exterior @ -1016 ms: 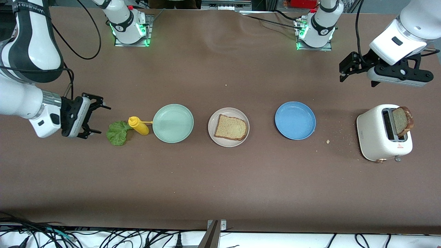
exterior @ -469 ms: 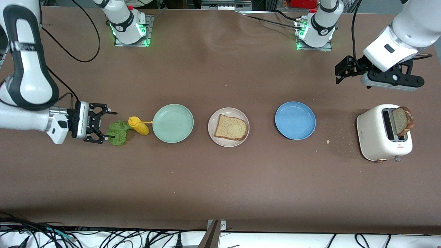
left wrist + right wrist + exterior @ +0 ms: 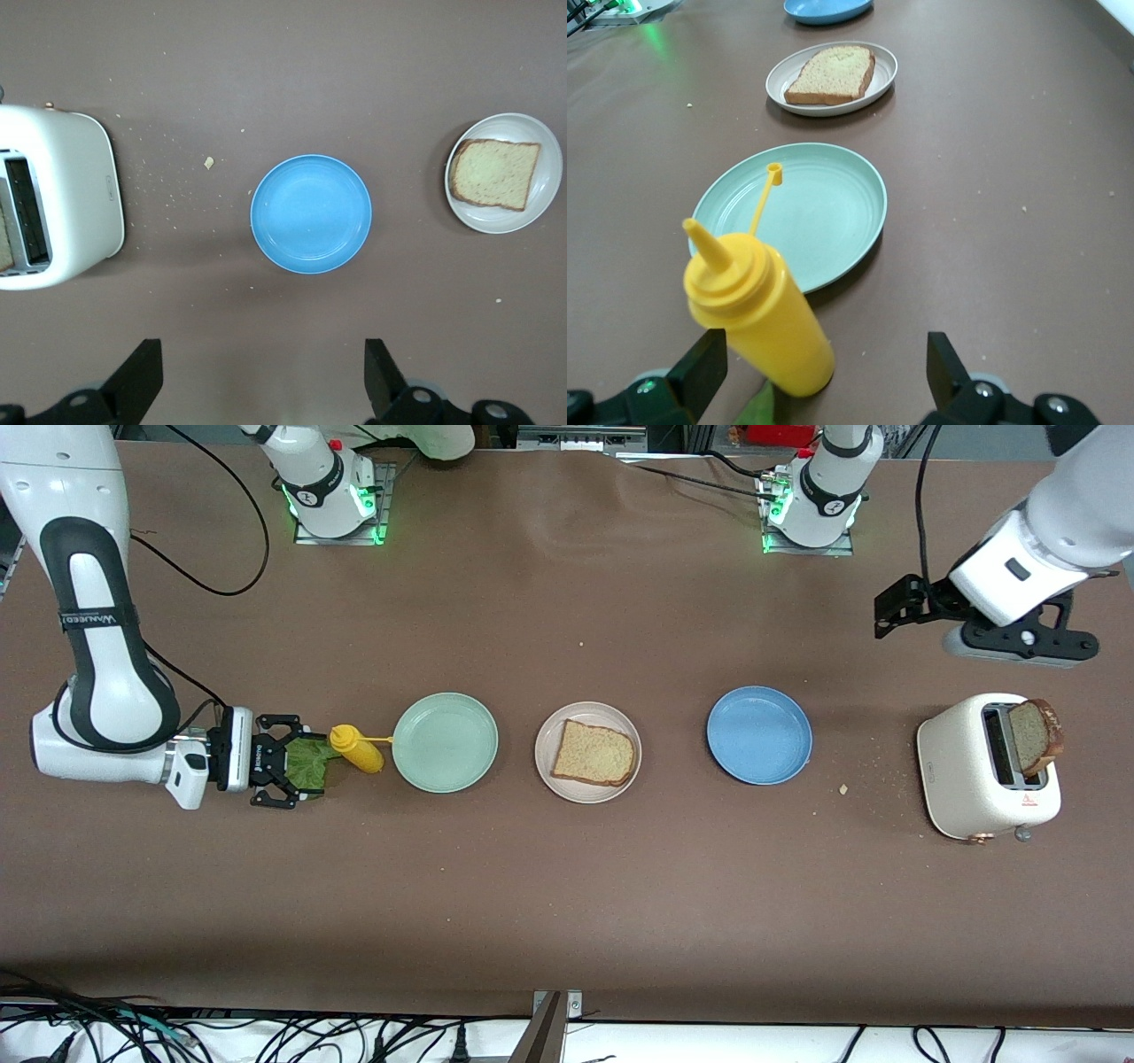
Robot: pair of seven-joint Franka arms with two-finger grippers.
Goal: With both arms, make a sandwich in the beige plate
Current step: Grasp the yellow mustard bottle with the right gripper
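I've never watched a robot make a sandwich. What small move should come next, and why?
Probably the right gripper should go down to the lettuce leaf, then shut on it: its open fingers are still above the leaf beside the mustard bottle. The beige plate holds only one bread slice, so lettuce seems due next. The left gripper waits open near the toaster.

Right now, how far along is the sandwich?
Done: one bread slice lies on the beige plate. In hand: the right gripper, open and empty, is still above the lettuce leaf beside the mustard bottle. Left: lettuce and the toaster's slice; the left gripper hangs open above the table.
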